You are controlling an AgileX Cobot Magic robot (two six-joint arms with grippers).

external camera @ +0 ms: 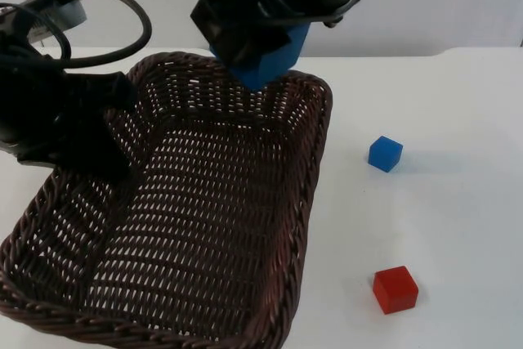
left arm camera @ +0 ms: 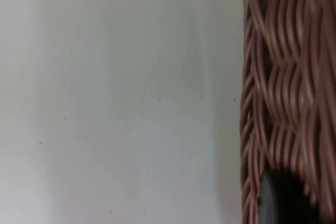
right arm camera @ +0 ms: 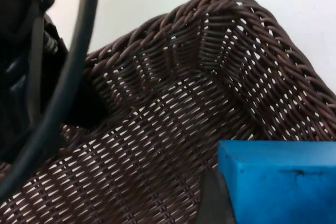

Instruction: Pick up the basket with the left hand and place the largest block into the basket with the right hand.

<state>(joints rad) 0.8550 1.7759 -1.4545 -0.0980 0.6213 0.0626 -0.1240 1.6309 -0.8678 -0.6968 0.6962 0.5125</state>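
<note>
The dark brown wicker basket (external camera: 204, 226) fills the left half of the top view. My left gripper (external camera: 114, 132) is shut on its left rim, and the weave (left arm camera: 286, 98) runs right beside one black fingertip (left arm camera: 278, 200). My right gripper (external camera: 260, 38) is shut on the large blue block (external camera: 274, 63) and holds it in the air over the basket's far rim. In the right wrist view the blue block (right arm camera: 278, 182) hangs above the basket's inside (right arm camera: 173, 129), with a dark finger (right arm camera: 212, 203) against its side.
A small blue block (external camera: 385, 154) and a red block (external camera: 395, 289) lie on the white table (external camera: 458, 226) to the right of the basket. The left arm (right arm camera: 26, 77) stands at the basket's far left side.
</note>
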